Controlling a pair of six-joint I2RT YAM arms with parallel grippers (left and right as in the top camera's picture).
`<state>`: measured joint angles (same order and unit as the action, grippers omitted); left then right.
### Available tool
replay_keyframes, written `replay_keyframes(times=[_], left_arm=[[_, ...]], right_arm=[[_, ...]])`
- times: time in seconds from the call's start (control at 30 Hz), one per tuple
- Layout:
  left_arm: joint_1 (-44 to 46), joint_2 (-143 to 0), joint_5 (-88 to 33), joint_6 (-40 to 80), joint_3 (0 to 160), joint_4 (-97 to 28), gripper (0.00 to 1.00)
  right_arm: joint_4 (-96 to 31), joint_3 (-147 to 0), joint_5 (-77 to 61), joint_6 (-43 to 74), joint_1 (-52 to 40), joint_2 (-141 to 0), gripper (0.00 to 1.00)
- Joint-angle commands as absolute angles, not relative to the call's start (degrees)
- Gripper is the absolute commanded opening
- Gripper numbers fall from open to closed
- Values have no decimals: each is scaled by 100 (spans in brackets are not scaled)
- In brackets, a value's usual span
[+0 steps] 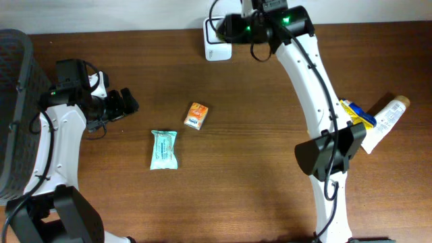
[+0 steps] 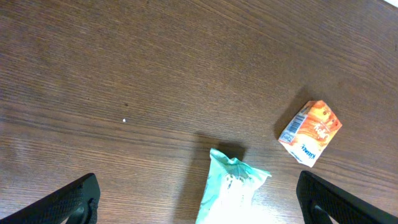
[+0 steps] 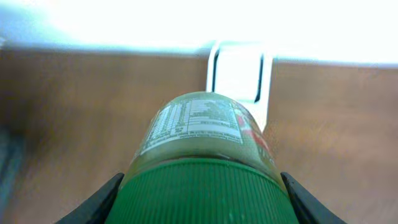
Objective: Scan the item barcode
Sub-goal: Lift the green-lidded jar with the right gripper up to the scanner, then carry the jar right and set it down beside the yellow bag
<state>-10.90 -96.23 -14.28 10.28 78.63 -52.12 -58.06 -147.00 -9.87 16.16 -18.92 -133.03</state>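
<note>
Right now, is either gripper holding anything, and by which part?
The right gripper holds a bottle, clamped at its green cap end. The left gripper is open, holding nothing.

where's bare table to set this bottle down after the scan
Widest bare wood lies between the orange carton and the right arm. Also free: the stretch between the left gripper and the scanner. Crowded at the right edge by the white tube.
</note>
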Motion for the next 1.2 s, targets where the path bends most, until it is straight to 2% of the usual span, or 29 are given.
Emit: replay_keyframes(times=[0.0,0.13,0.27,0.33,0.5,0.7,0.93,1.17], left_arm=[[-1105,-9708,-1409,1017,7846,-5214,99],[-1105,-9708,-1409,1020,7846,-5214,99],[-1105,-9708,-1409,1020,7846,-5214,99],[-1105,-9708,-1409,1020,7846,-5214,99],[-1105,-9708,-1409,1017,7846,-5214,99],[-1105,-9708,-1409,1017,7846,-5214,99],[-1105,-9708,-1409,1017,7846,-5214,99],[-1105,-9708,-1409,1017,7846,-5214,99]], right_arm=[[-4834,-14774,228,1520,-2099,-13395,47],[-3312,-14752,526,1162,-2217,-13887,45],[-1717,-14752,521,362,-2338,-14623,50],[-1387,-14752,523,-89,-2375,-14835,50],[-1280,-14752,637,-731,-2394,-15207,49],[-1330,-14711,683,-731,-2381,-15222,49],[-1966,-14711,897,-727,-2357,-15222,44],[-1584,-14711,972,-729,-2344,-15222,46]])
